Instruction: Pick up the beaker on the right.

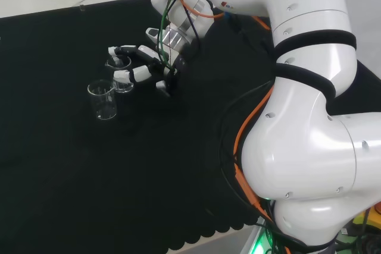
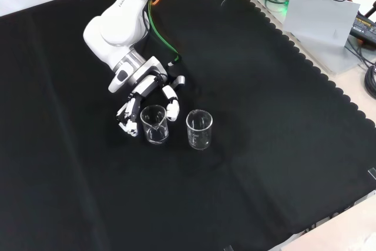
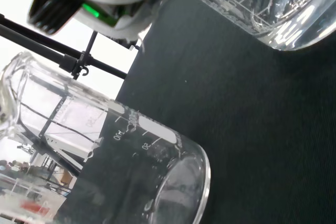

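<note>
My hand (image 2: 147,95) curls around the beaker (image 2: 154,124), fingers on both sides; the second beaker (image 2: 199,129) stands just beyond my thumb.

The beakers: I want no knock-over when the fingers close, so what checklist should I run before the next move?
1. Both beakers upright: ok; the near beaker and the far beaker stand on the black cloth.
2. Hand around one beaker: ok, fingers flank the near beaker in the front view.
3. Fingers closed on glass: cannot tell.
4. Gap between the beakers: ok, apart.
5. Beakers empty: no, some clear liquid seen inside the near beaker.
</note>
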Tool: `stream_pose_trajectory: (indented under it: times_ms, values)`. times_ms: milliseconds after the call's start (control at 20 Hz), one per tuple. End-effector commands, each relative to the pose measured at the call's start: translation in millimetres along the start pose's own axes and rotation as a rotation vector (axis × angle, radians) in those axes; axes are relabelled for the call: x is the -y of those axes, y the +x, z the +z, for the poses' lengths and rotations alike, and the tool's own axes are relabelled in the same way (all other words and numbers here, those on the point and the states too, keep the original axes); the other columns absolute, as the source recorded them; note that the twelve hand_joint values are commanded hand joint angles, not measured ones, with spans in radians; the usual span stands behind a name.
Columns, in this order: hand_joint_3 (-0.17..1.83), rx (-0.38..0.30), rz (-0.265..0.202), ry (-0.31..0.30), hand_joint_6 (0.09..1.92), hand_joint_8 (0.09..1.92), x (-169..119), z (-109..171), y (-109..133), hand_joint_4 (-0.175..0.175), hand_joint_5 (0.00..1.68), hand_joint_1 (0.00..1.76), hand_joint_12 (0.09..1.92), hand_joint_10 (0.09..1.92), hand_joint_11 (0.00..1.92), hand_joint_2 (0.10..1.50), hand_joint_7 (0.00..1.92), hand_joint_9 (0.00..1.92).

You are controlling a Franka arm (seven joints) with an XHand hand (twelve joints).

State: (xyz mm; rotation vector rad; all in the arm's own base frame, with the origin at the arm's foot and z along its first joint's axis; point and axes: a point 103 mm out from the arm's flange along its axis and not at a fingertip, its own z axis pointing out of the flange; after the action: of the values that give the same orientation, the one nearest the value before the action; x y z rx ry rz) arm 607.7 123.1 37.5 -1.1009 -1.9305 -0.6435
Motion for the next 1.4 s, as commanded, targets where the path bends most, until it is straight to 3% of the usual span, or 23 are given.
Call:
stream_pose_trajectory:
  times_ms: [50,950,1000,1100,1200,1250,1300,1400]
  values:
    - [0.69,-0.004,0.005,0.003,0.09,0.60,-1,2,-1,-0.031,0.49,0.97,1.34,0.59,0.00,0.47,0.40,0.51]
    - [0.69,-0.029,0.006,-0.034,0.12,0.60,-8,11,-4,-0.021,0.57,0.99,1.34,0.57,0.04,0.49,0.46,0.55]
    - [0.68,-0.031,0.010,-0.048,0.18,0.58,-8,11,-4,-0.017,0.60,1.00,1.33,0.55,0.05,0.50,0.49,0.58]
    - [0.68,-0.029,0.021,-0.073,0.56,0.57,-11,12,-3,0.003,0.71,1.02,1.32,0.51,0.17,0.55,0.68,0.77]
    - [0.59,-0.021,0.030,-0.099,0.82,0.61,-13,13,-2,0.020,0.88,1.07,1.24,0.49,0.44,0.68,0.90,0.98]
    - [0.50,-0.014,0.035,-0.108,0.86,0.64,-14,13,-1,0.004,0.97,1.10,1.18,0.50,0.58,0.76,0.99,1.06]
    - [0.36,-0.009,0.040,-0.117,0.88,0.72,-15,13,0,-0.064,1.01,1.16,1.12,0.51,0.69,0.86,1.04,1.11]
    - [0.24,0.004,0.040,-0.137,0.91,0.68,-17,12,1,-0.011,1.05,1.23,1.04,0.55,0.82,0.93,1.16,1.15]
